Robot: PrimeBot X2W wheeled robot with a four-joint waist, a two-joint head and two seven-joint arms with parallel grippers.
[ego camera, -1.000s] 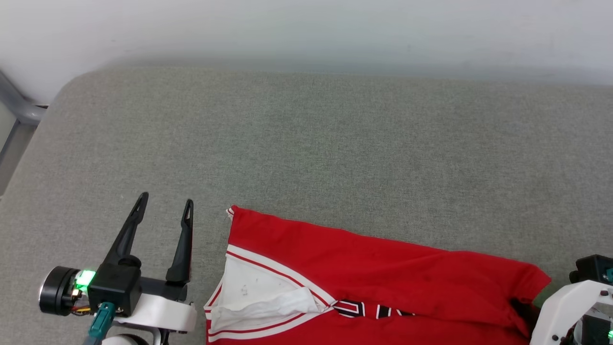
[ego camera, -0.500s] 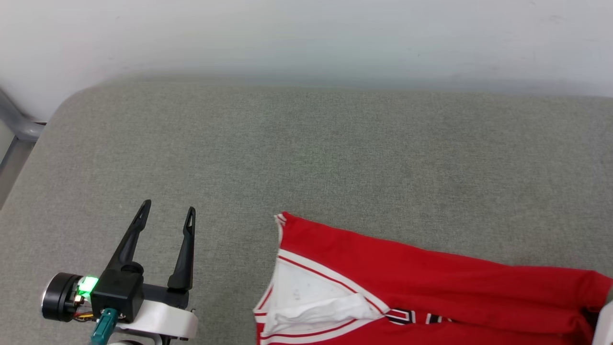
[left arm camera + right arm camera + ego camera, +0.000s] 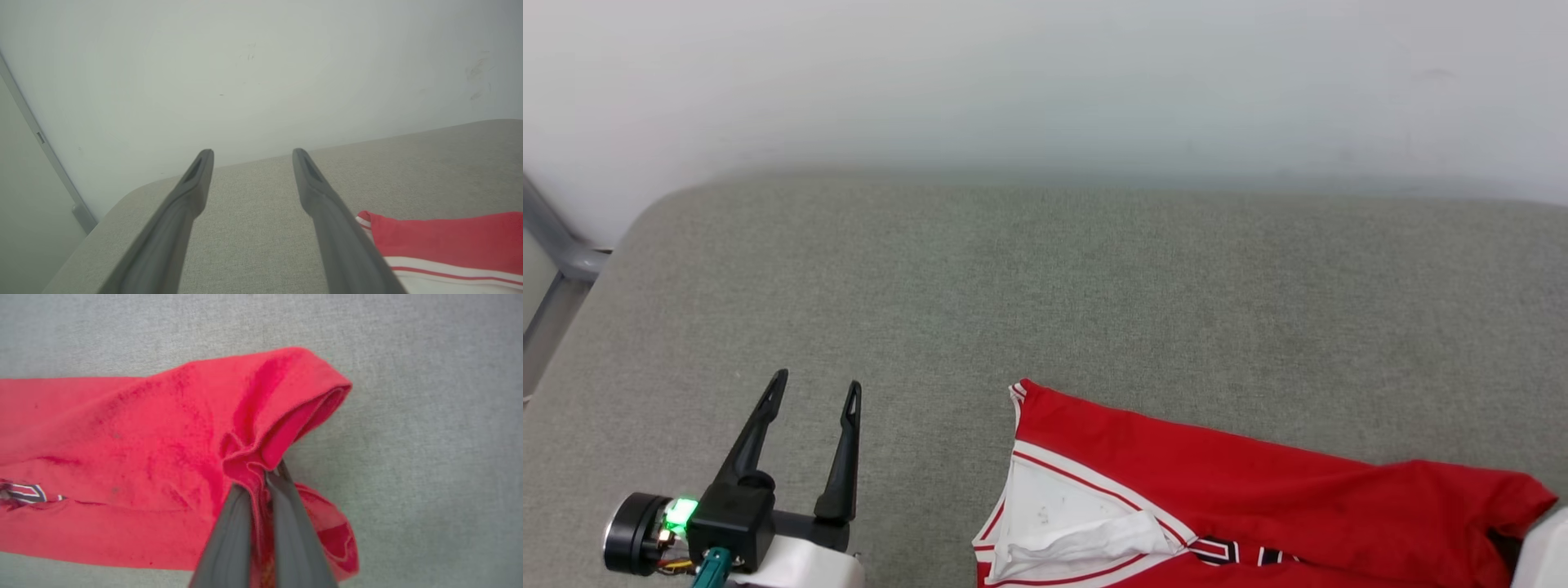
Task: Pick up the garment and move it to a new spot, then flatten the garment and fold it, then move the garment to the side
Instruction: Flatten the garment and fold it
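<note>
Pinches a bunched red edge of the garment (image 3: 122, 428) in the closed right gripper (image 3: 261, 475) (cloth spread on the grey cushion (image 3: 1094, 286), lower right in head view). Holds the left gripper (image 3: 818, 380) wide, empty, over the bare cushion left of the shirt.

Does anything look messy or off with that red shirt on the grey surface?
Yes. The shirt lies rumpled, not flat: the right hand pinches one red edge, bunching it into folds, and the white neck panel is creased over itself, with small dark specks. The left hand is open, clear of it.
</note>
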